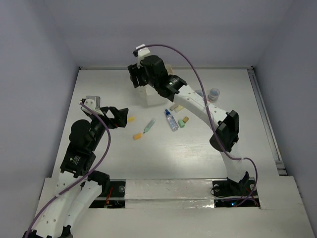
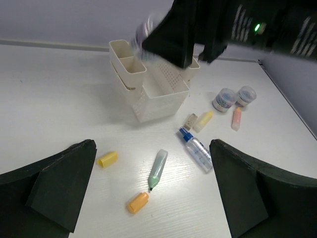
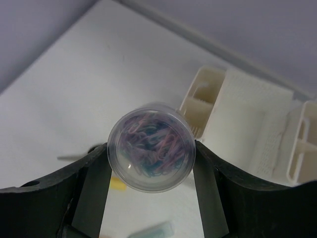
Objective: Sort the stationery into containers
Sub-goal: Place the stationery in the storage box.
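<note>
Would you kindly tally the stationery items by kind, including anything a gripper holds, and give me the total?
Eraser-like blocks: 6
Round jars: 3, one of them held in the right gripper
Marker: 1
Blue-capped bottle: 1
Total: 11

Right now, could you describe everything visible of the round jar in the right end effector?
The round jar looks like clear plastic, its flat end facing the wrist camera, filled with purple and blue paper clips. The right end effector is shut on it, its fingers pressing both sides. It hangs in the air near the cream organizer, touching nothing else.
</note>
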### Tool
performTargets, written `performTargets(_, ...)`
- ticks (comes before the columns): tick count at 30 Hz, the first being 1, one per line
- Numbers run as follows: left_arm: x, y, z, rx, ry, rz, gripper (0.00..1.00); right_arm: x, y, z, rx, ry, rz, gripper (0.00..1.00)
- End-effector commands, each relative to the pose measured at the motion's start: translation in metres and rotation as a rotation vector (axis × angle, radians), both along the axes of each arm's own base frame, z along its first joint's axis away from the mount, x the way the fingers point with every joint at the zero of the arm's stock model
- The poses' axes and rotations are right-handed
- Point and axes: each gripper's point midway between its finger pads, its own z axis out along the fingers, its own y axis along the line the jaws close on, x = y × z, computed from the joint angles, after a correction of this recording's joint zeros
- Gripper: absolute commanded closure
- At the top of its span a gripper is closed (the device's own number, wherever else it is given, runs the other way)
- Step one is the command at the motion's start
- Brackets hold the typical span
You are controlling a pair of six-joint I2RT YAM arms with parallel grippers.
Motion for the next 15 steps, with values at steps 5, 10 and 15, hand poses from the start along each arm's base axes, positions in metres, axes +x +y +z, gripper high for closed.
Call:
performTargets(5, -0.001, -0.004, 0.018, -0.018, -0.047, -0.020, 0.01, 0.059, -0.029, 0.085, 0.113, -0.237, -0.123, 0.62)
performTargets(10, 0.000, -0.004, 0.016, -0.015, -0.042, -0.018, 0.01, 0.096, -0.050, 0.081, 0.142, -0.278, -0.192, 0.62)
performTargets(15, 0.001, -0.005, 0.015, -0.011, -0.037, -0.021, 0.01, 0.130, -0.058, 0.069, 0.163, -0.304, -0.204, 0.63)
